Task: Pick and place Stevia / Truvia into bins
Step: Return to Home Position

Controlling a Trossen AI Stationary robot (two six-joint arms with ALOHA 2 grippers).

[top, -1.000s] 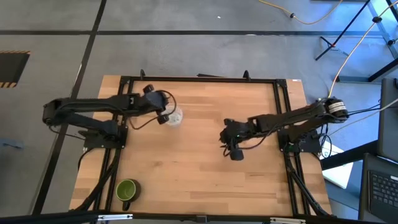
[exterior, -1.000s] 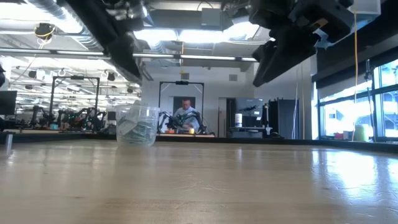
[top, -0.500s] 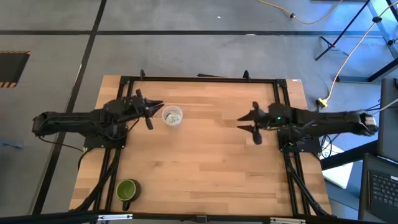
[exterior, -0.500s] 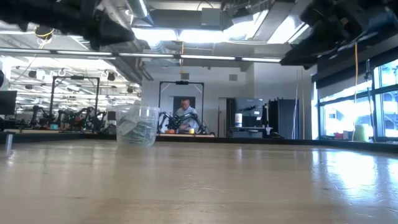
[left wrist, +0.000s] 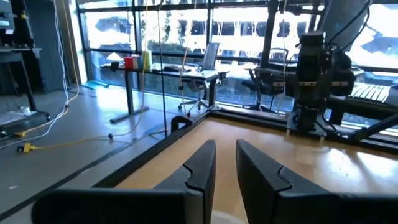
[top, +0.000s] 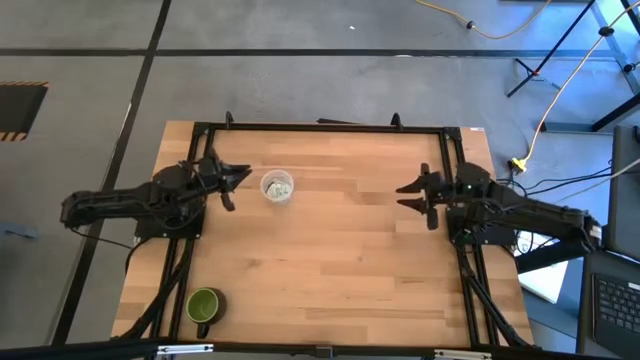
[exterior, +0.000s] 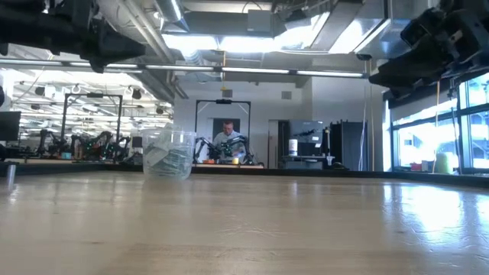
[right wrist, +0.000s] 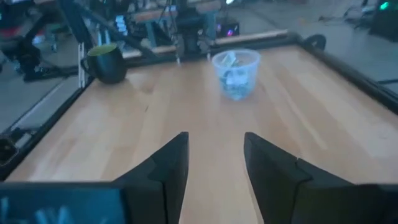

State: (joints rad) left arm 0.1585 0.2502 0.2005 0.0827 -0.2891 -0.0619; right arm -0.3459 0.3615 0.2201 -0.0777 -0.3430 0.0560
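Observation:
The clear plastic cup (top: pixel 277 187) stands upright on its base on the wooden table, left of the middle, and the green and white Stevia sachets (right wrist: pixel 234 82) lie inside it. My left gripper (top: pixel 236 182) hovers level just left of the cup, above the table. Its fingers stand a narrow gap apart in the left wrist view (left wrist: pixel 225 158), with nothing between them. My right gripper (top: pixel 408 196) hovers near the table's right side, open and pointing toward the cup (right wrist: pixel 235 73), its fingers (right wrist: pixel 214 149) around nothing.
A green mug (top: pixel 204 305) stands near the table's front left corner. A black frame (top: pixel 320 127) runs along the table's edges. In the low view a person (exterior: pixel 227 140) sits far off in the room behind the cup (exterior: pixel 168 153).
Both arms have drawn back. My left gripper has left its place above the cup, gone toward the table's left edge and tipped from pointing down to level. My right gripper has gone toward the table's right and far edges and tipped up. The cup has stayed put.

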